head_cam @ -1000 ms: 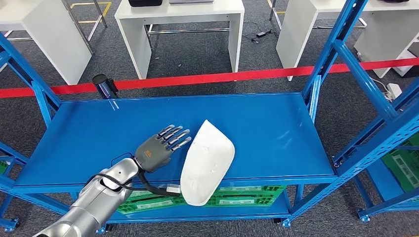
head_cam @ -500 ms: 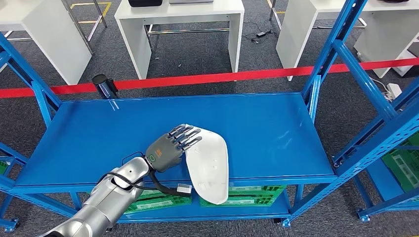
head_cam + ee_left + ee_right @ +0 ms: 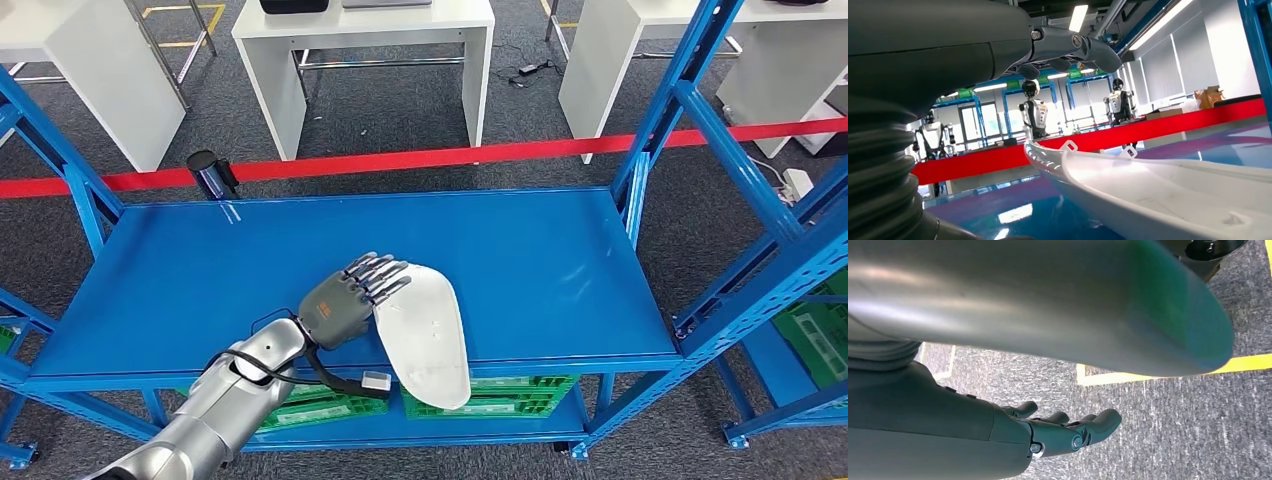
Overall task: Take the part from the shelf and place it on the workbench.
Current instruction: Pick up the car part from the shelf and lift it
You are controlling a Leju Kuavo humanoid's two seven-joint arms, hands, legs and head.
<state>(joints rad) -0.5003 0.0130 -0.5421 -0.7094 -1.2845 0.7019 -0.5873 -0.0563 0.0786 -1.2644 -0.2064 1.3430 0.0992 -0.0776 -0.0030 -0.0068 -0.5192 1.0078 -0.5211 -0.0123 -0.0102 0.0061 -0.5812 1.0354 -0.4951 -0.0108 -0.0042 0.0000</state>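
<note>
Left hand (image 3: pixel 345 300): fingers (image 3: pixel 385 272) extended and laid over the far-left edge of the white part (image 3: pixel 425 335); the left wrist view shows the fingers (image 3: pixel 1068 47) arched above the part's rim (image 3: pixel 1148 185) with the thumb below frame, so whether the hand truly grips or merely rests on the rim cannot be told. Judged as contact, not a confirmed hold.

Change over the last 1 s: the hand has moved from beside the part to over its edge, and the part has rotated, its far tip swinging left toward the hand and its near end swinging right along the shelf's front edge. In the last 0.5 s the change is slight: the part has turned a little further.

Part position: on the blue shelf (image 3: pixel 200 270), front-centre, near end overhanging the shelf's front lip above the green crates (image 3: pixel 300 410) on the lower level.

Right hand (image 3: pixel 1063 430): hangs over grey carpet, fingers loosely curled, holding nothing.

Reading: pick-up step in progress, part not lifted. The overhang gives the thumb room under the rim, but it also raises the risk of the part tipping off the shelf.
</note>
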